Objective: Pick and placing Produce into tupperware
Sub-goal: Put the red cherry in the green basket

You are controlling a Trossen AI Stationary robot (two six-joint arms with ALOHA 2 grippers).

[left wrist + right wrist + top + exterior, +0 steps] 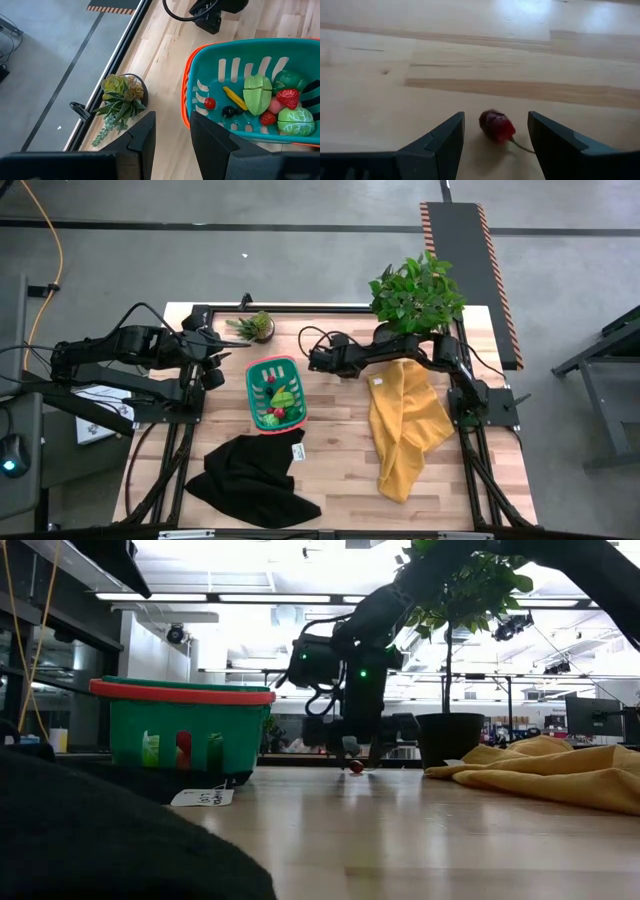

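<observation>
The teal tupperware (252,385), a slotted basket with a red-pink rim, stands left of the table's middle. It holds several pieces of produce (260,95), green, yellow, red and dark. One small dark-red piece of produce (496,126) with a thin stem lies on the bare wood to the basket's right, also visible in the low view (355,767). My right gripper (495,132) is low over this piece and open, one finger on either side, touching nothing. My left gripper (172,132) hangs open in the air off the basket's far left corner.
A black cloth (250,480) lies at the near edge and a yellow cloth (405,425) at the right. A large potted plant (418,290) stands at the far right and a small succulent (255,327) behind the basket. Bare wood lies between the basket and the yellow cloth.
</observation>
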